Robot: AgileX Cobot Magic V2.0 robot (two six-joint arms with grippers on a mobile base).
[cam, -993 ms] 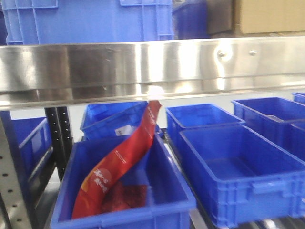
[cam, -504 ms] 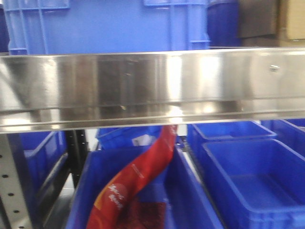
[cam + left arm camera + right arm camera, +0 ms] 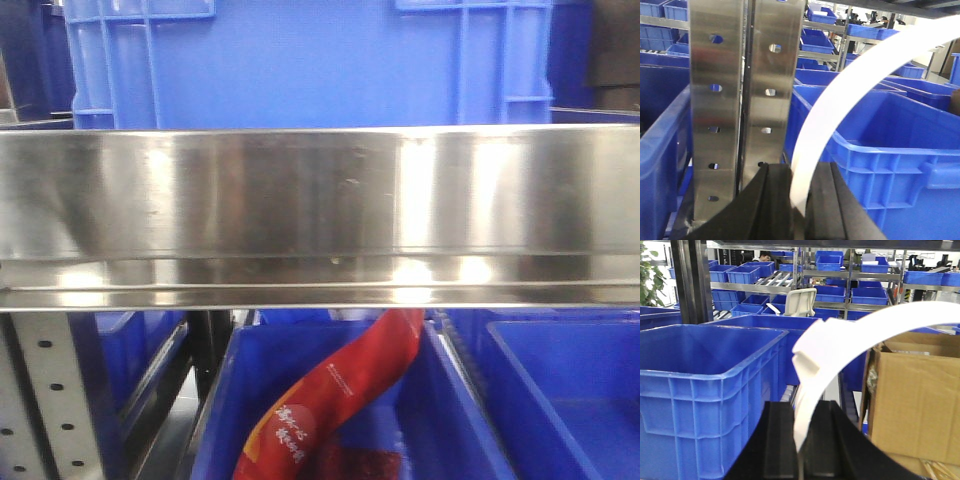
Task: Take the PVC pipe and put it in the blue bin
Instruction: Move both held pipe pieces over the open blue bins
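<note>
Left gripper (image 3: pixel 800 202): black jaws stand close either side of a white curved plastic band (image 3: pixel 835 95) arcing up and right, possibly the PVC pipe; can't tell if pinched. Right gripper (image 3: pixel 799 440) same. Open blue plastic bin (image 3: pixel 880 165) lies just right of the left gripper.

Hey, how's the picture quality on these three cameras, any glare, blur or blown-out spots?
Front view: bright glare patches on the steel shelf rail, frame slightly soft. Left wrist view: the white pipe is blown out, nearly featureless. Right wrist view: evenly lit, far shelves fairly sharp.
</note>
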